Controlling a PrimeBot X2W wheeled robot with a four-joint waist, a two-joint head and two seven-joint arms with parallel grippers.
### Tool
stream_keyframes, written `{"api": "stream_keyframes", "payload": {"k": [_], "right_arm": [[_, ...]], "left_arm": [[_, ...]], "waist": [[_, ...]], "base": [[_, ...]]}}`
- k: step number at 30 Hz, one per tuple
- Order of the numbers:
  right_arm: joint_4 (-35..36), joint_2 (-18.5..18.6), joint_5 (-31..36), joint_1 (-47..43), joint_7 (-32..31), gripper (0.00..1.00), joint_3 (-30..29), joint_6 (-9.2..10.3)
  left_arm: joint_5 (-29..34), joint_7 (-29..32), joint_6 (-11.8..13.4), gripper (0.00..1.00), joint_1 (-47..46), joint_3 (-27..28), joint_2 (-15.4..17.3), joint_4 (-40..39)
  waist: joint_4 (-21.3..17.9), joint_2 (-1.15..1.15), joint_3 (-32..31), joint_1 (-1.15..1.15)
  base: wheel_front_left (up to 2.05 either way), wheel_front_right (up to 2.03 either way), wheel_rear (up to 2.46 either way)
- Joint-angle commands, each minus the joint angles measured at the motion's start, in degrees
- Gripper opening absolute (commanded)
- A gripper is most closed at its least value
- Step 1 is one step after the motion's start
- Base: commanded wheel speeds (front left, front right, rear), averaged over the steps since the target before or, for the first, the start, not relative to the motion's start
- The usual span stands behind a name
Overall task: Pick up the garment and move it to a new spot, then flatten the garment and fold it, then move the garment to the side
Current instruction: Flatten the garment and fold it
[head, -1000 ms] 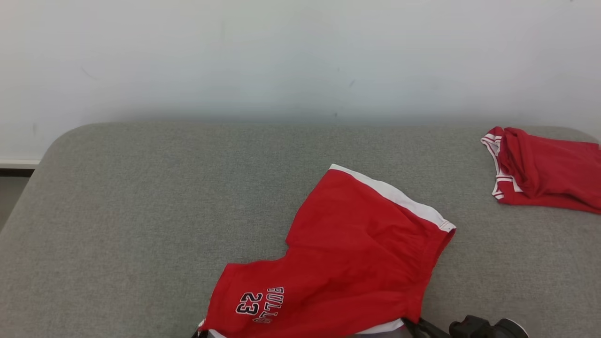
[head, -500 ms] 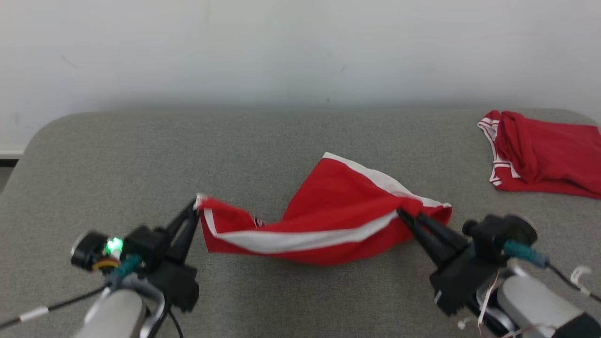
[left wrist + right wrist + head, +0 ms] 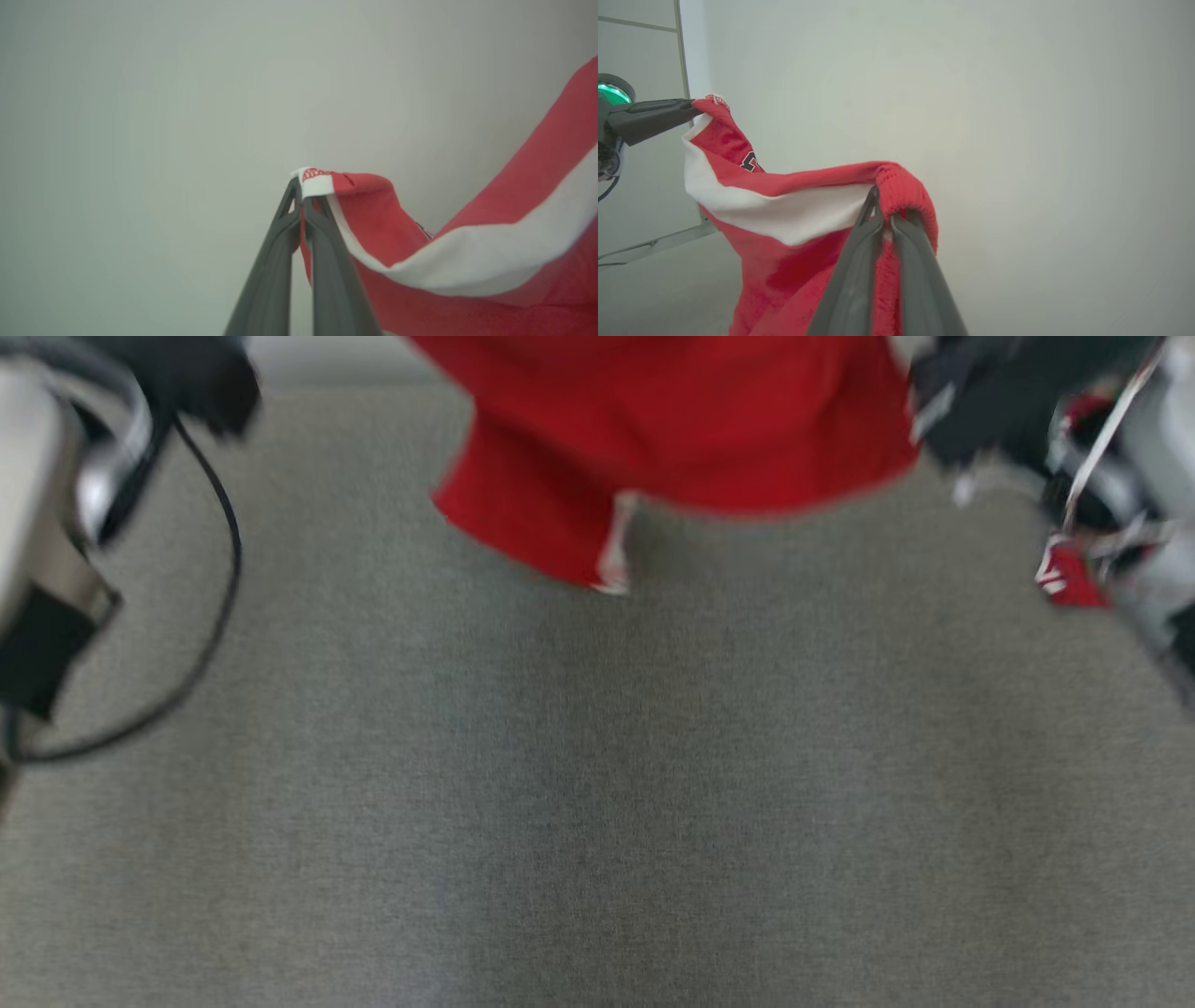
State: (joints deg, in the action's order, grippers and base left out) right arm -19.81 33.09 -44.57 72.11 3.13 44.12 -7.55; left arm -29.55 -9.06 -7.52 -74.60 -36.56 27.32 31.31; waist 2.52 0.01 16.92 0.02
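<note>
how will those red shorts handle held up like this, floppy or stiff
Probably floppy: the red shorts sag between the left gripper and right gripper. Likely light, since fingertip pinches hold them up. Hanging free, they may swing.

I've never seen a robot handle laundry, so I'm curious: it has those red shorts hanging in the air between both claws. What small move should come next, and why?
Probably lower both arms together toward the grey surface. The left claw pinches a white-trimmed corner and the right claw the waistband, so the red shorts hang above it, ready to lay flat.
</note>
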Motion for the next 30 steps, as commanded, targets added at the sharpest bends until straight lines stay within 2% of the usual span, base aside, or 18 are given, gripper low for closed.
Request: {"api": "stream_keyframes", "payload": {"k": [1,9,14,23,27,30], "right_arm": [[-0.97,-0.88,-1.06,2.52,-0.09,0.00,0.32,0.16],[-9.07,-3.96,-3.84,22.15,1.17,0.00,4.02,0.16],[-14.13,-5.24,-4.81,29.29,4.15,0.00,6.62,0.16],[-18.76,-4.10,-7.55,32.98,6.77,0.00,12.71,0.16],[-19.31,-2.92,-9.17,32.22,8.14,0.00,15.68,0.16],[-18.89,-1.63,-10.71,30.26,9.12,0.00,18.11,0.16]], "left_arm": [[-0.91,-0.34,0.13,0.00,-2.62,-0.43,-0.17,0.70],[-4.45,-1.11,0.13,0.00,-22.39,-4.30,1.36,8.02],[-6.19,-3.26,0.13,0.00,-29.47,-6.09,0.94,12.26],[-8.96,-5.65,0.13,0.00,-31.78,-9.61,-0.48,15.83],[-10.00,-6.05,0.13,0.00,-29.93,-11.56,-0.24,14.98],[-10.91,-6.19,0.14,0.00,-27.45,-10.81,0.36,12.26]], "waist": [[-0.48,-0.01,8.36,-0.02],[-0.92,-0.01,14.77,-0.02],[-0.55,-0.01,17.11,-0.02],[0.09,-0.01,18.95,-0.02],[-0.22,-0.01,18.81,-0.02],[-0.45,-0.01,17.80,-0.02]], "base": [[0.00,0.00,0.00],[0.00,0.00,0.00],[0.00,0.00,0.00],[0.00,0.00,0.00],[0.00,0.00,0.00],[0.00,0.00,0.00]]}}
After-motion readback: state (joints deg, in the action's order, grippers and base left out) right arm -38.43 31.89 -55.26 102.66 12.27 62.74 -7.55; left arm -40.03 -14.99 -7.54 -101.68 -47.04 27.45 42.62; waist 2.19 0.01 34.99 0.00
